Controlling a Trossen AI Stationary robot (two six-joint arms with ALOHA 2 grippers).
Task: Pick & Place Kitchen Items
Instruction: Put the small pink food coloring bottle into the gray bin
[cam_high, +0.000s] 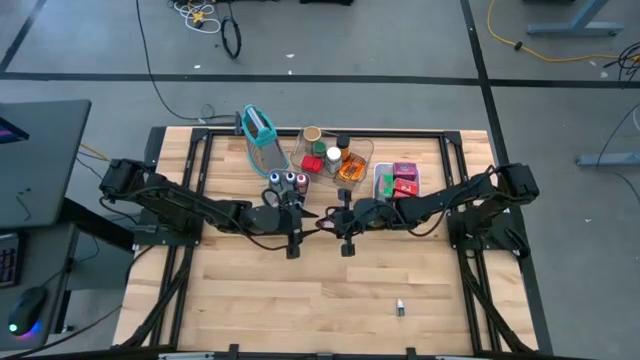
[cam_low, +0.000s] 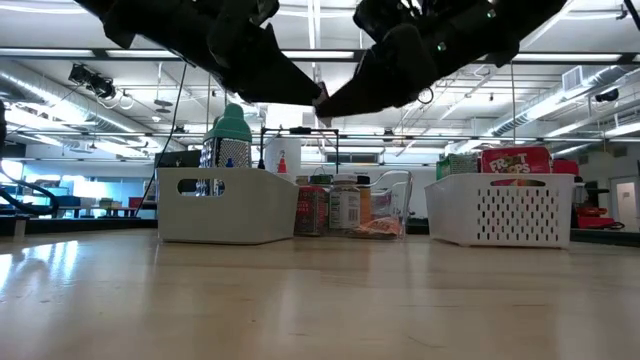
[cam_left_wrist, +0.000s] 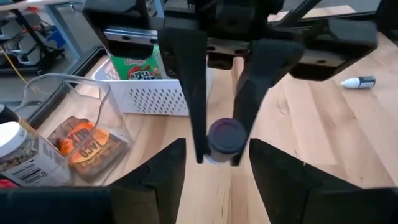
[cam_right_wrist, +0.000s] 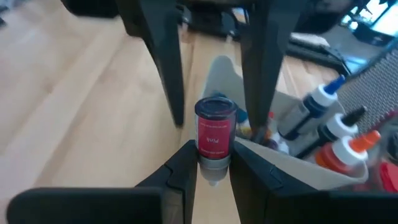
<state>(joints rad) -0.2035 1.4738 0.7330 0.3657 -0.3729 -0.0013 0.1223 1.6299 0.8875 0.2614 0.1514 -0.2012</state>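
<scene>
Right gripper (cam_right_wrist: 214, 171): clamped on a small red-labelled jar (cam_right_wrist: 214, 134), held above the table's (cam_high: 300, 300) middle | Left gripper (cam_left_wrist: 214, 165): fingers spread on either side of the jar, not gripping.

One small red-labelled jar (cam_right_wrist: 215, 138) with a white cap, upside down, held above the table between both arms; other items sit in the trays.
</scene>
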